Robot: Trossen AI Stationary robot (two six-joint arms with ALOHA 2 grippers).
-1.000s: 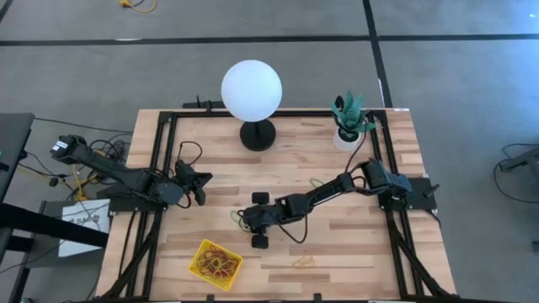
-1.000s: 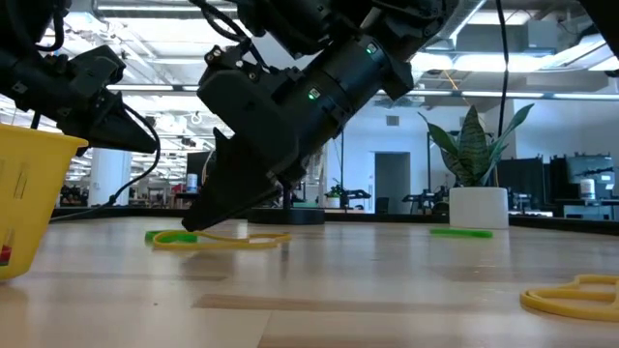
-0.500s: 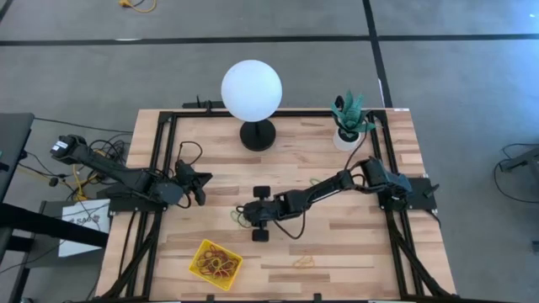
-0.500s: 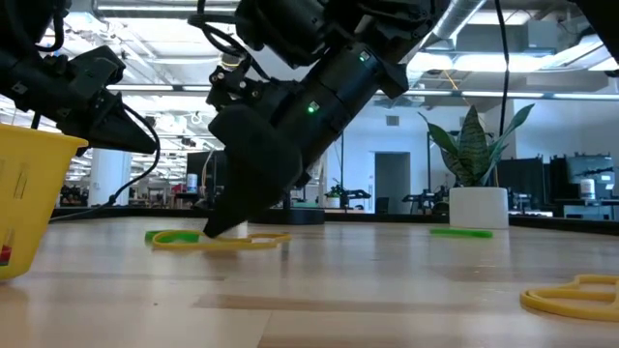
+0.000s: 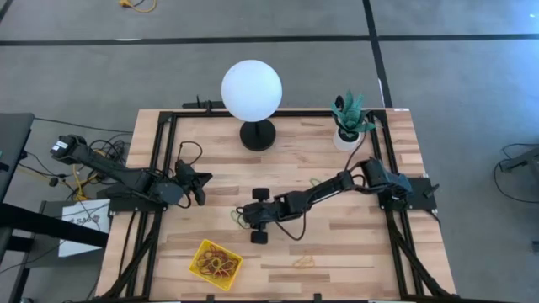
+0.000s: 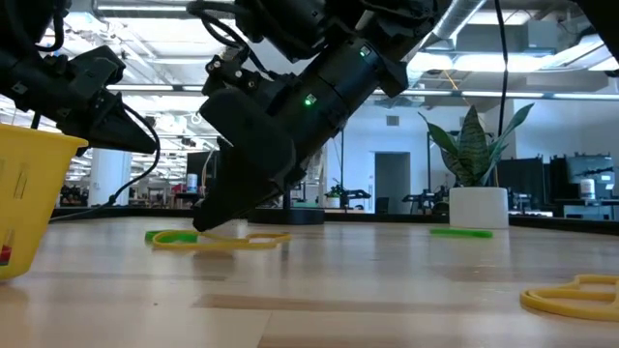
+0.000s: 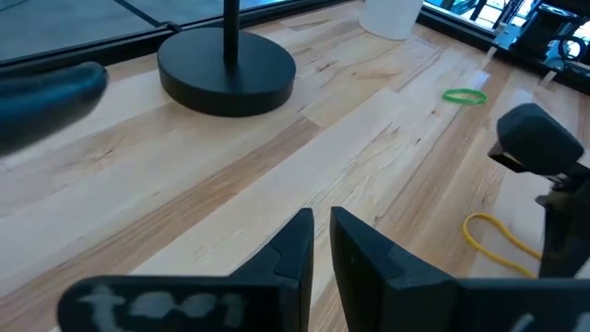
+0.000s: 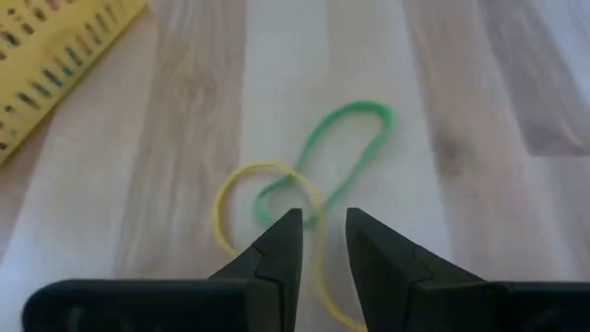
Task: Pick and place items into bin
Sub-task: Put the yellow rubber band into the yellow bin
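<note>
The pale butcher-block table stood in a large open office, a globe lamp and a potted snake plant at its far edge. Over the last second the right gripper had shifted slightly, and now sat poised directly over a crossed pair of rubber bands: a green rubber band and a yellow rubber band overlapping it. In the low view the fingertips were just at the yellow loop, almost on the table. Its jaws stood a little apart, straddling the crossing point, with nothing pinched between them yet. That suggested the approach was finished and the closing squeeze was the step in hand; because the two bands overlapped, a grab there might have lifted both.

The left gripper had not moved, hanging above the table's left side with its fingers nearly together and empty. The yellow bin lay near the front edge, already holding several bands. Other loose bands remained out: a yellowish one near the front edge and a green one by the plant pot.
</note>
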